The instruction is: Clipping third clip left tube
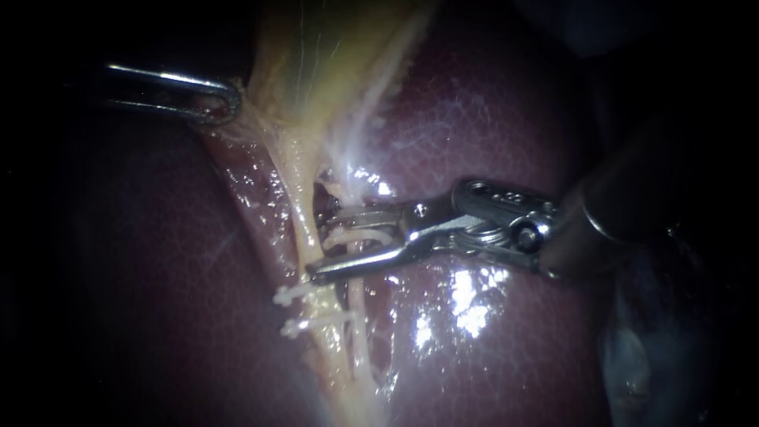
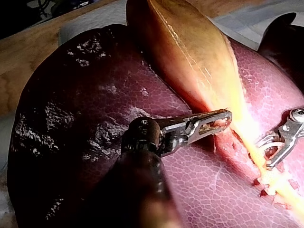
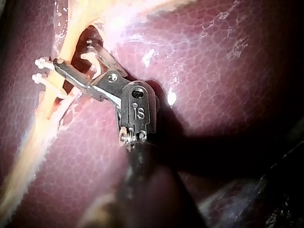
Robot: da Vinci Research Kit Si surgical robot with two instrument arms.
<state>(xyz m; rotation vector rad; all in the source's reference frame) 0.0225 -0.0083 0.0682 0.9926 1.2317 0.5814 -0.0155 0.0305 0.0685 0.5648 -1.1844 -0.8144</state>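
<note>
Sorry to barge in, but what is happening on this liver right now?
The left instrument grips the narrow end of the gallbladder, which lies over the liver. The right instrument has its open jaws around the pale tube, just above two white clips already on it. The jaws have not closed yet.

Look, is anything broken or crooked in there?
Nothing stands out. Two white clips sit side by side across the tube, the open jaws of my right instrument straddle the tube above them, and my left instrument grips the edge of the gallbladder. No tear or spill shows.
</note>
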